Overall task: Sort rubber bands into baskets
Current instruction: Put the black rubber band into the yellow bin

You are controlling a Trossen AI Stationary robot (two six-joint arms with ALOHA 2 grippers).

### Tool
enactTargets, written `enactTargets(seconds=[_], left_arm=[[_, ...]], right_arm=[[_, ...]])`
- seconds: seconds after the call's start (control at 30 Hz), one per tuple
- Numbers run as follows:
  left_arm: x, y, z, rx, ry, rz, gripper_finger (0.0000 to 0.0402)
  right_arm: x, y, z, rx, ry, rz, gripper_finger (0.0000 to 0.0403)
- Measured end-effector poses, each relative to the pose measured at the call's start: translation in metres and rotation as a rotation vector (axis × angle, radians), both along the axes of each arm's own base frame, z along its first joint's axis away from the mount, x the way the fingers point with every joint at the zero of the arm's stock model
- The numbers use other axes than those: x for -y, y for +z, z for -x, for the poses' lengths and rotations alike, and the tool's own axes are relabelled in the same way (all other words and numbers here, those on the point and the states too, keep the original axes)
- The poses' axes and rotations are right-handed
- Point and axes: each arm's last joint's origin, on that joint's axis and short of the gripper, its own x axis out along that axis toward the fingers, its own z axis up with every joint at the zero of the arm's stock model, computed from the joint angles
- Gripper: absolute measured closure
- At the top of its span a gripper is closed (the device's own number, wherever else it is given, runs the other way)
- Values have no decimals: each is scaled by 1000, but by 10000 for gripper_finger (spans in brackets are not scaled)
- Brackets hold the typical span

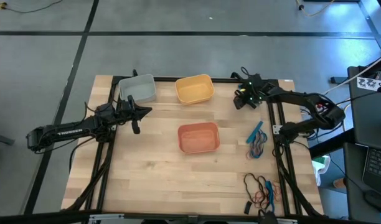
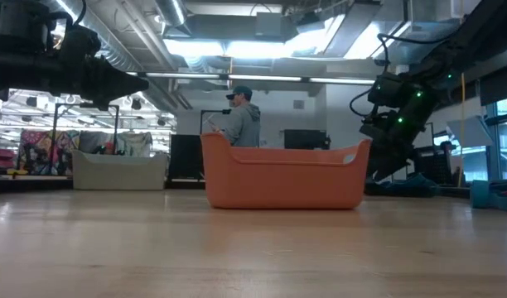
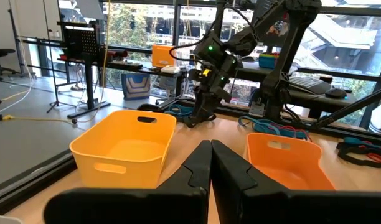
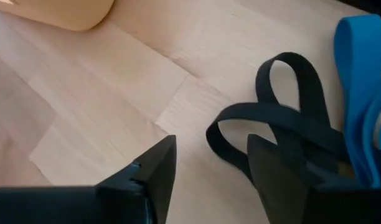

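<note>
High view. The wooden tabletop carries three baskets: a grey-white basket at the far left, a yellow basket beside it, and a salmon basket nearer the middle. Loose rubber bands lie in two groups on the right side: a blue and dark cluster near the right arm, and a second tangle toward the near right corner. The left gripper sits just beside the grey-white basket. The right gripper lies to the right of the yellow basket.

Low view. The salmon basket stands centrally on the tabletop, the grey-white basket farther back at left. A person stands in the room behind.

Left wrist view. The left gripper's jaws are pressed together, holding nothing. Beyond them stand the yellow basket and salmon basket.

Right wrist view. The right gripper's jaws stand apart above the wood, one finger overlapping a black rubber band; blue bands lie beside it.
</note>
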Motion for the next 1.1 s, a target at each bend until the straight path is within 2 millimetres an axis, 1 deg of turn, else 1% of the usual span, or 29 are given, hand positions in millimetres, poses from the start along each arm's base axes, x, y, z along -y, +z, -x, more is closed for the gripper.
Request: enactTargets(seconds=[0.27, 0.63, 0.7, 0.83, 0.93, 1.1], left_arm=[[0, 0, 0, 0, 0, 1, 396], [0, 0, 0, 0, 0, 2, 396], [0, 0, 0, 0, 0, 2, 396], [0, 0, 0, 0, 0, 2, 396], [0, 0, 0, 0, 0, 2, 396], [0, 0, 0, -2, 0, -6, 396]], right_arm=[[6, -16, -5, -16, 1, -22, 219], [13, -28, -10, -11, 2, -15, 220], [13, -29, -11, -13, 3, -15, 226], [13, -29, -11, -14, 3, -16, 264], [12, -29, -12, -21, 11, -6, 306], [8, -28, -20, 0, 52, 20, 376]])
